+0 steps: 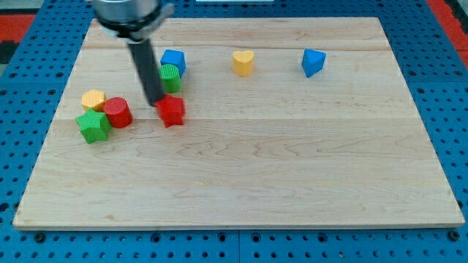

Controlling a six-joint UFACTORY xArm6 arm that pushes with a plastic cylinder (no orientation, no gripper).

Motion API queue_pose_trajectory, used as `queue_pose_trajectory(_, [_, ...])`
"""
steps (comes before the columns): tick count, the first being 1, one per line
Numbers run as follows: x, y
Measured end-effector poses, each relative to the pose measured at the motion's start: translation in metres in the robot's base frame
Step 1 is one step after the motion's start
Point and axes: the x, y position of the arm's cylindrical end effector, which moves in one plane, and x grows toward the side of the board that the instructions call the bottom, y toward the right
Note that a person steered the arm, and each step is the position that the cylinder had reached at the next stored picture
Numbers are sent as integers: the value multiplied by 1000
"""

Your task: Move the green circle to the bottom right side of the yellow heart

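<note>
Rod tip (158, 104) is partly hiding the green circle (170, 76) near the table's (292, 183) top-left corner, holding nothing, seemingly touching the red block (172, 111).

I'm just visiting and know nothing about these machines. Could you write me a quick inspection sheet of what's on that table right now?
Surface: pale wooden board on a blue pegboard base.
Job's things: green circle at the view's upper left, touching a blue block; yellow heart well off to its right.
Clutter: red star; another blue block at the view's top right; a left cluster of yellow block, red cylinder and green star.
Pincer: none; my tip sits just left of the green circle, at the red star's upper left edge.
Cables: nothing seen.
Surroundings: red edging at the view's top corners.
</note>
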Motion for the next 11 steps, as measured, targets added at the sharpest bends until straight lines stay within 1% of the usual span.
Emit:
queue_pose_trajectory(1, [-1,27])
queue_pose_trajectory(2, [1,-23])
queue_pose_trajectory(3, [-20,-81])
queue_pose_trajectory(4, [-53,-89])
queue_pose_trajectory(5, [-55,-48])
queue_pose_trajectory(6, [-57,14])
queue_pose_trajectory(8, [-57,99])
queue_pose_trajectory(9, [-23,131])
queue_pose_trajectory(10, [-4,101])
queue_pose_trajectory(11, [-5,10])
